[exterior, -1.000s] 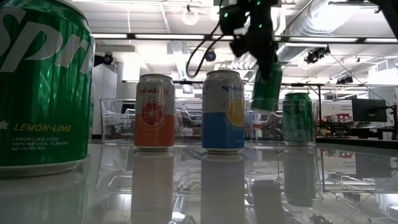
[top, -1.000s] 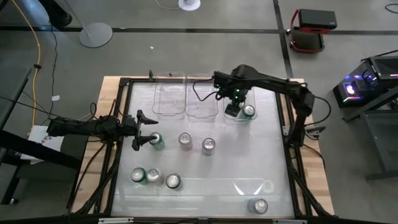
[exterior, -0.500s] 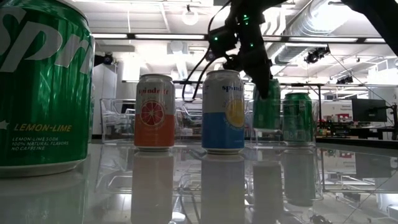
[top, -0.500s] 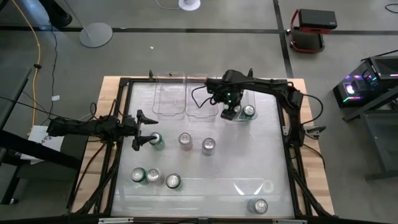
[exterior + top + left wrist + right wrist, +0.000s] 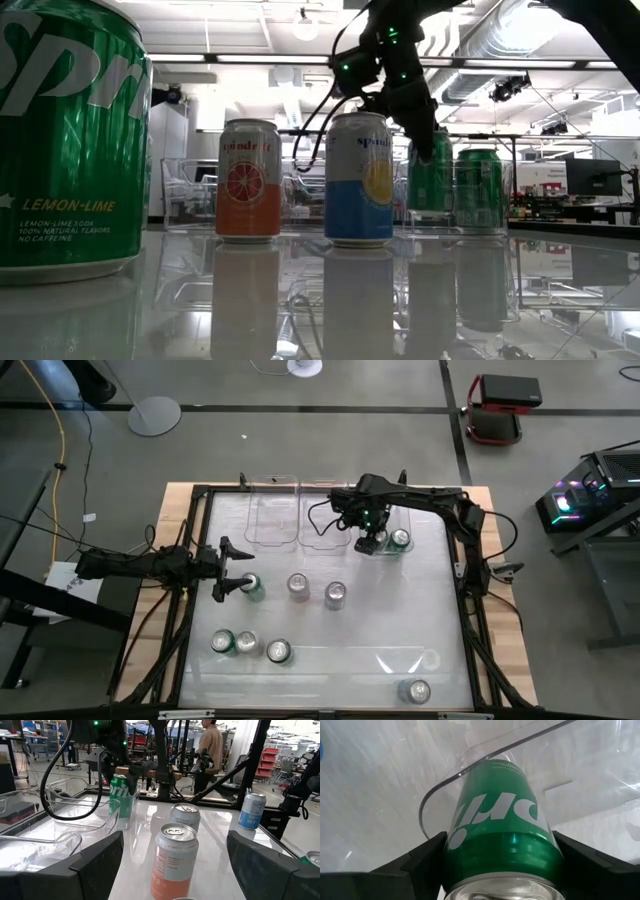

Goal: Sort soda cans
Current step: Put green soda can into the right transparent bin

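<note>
Behind the glossy white table (image 5: 400, 630), a workshop with racks.

Two cans (image 5: 387, 540) in right bin (image 5: 412, 528), apparently; seven others (image 5: 290, 588) scattered on table (image 5: 380, 620).

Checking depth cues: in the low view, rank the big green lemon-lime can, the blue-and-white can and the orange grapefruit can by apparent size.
1. Green lemon-lime can, largest only because nearest the camera.
2. Blue-and-white can.
3. Orange grapefruit can, only slightly smaller-looking; true sizes may match.

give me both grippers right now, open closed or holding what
Left gripper: open, holding nothing, beside a can.
Right gripper: opening around a green soda can at the clear bin.
</note>
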Robot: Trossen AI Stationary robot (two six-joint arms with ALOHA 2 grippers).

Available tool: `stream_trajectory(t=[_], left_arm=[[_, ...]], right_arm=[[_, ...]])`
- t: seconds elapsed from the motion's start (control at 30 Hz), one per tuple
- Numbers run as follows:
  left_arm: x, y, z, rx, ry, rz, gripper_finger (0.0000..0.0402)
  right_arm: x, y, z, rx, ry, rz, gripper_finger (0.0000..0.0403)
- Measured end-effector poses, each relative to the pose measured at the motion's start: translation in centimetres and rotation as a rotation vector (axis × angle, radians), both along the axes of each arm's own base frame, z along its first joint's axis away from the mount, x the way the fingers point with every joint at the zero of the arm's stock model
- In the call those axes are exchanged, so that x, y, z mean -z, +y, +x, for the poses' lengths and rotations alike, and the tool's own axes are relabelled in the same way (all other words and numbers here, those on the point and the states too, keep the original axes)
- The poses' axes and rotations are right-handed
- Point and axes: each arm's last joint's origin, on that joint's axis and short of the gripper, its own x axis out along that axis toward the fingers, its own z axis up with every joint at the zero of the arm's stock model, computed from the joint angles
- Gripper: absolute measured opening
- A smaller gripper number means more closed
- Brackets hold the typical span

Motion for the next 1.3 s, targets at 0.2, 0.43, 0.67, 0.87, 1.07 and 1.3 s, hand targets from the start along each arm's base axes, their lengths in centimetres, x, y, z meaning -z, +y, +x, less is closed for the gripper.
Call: stream_trajectory(t=[0.2,0.43,0.67,0.87,1.07,1.3], left_arm=[[0.00,0.00,0.00,0.000,0.000,0.000,0.0330],[-0.01,0.00,0.00,0.001,-0.001,0.000,0.0330],[0.01,0.00,0.00,0.001,0.000,0.000,0.0330],[0.00,0.00,0.00,0.001,-0.001,0.000,0.0330],[0.00,0.00,0.00,0.001,-0.001,0.000,0.0330],[0.00,-0.01,0.00,0.001,-0.001,0.001,0.0330]], right_arm=[[0.00,0.05,0.04,0.004,-0.010,0.020,0.0301],[0.02,0.10,0.14,-0.014,-0.021,0.025,0.0303],[0.02,0.11,0.14,-0.014,-0.021,0.025,0.0304],[0.05,0.06,0.32,-0.014,-0.040,0.022,0.0304],[0.05,0.04,0.30,-0.019,-0.040,0.024,0.0319],[-0.01,0.00,0.21,-0.010,-0.033,0.020,0.0339]])
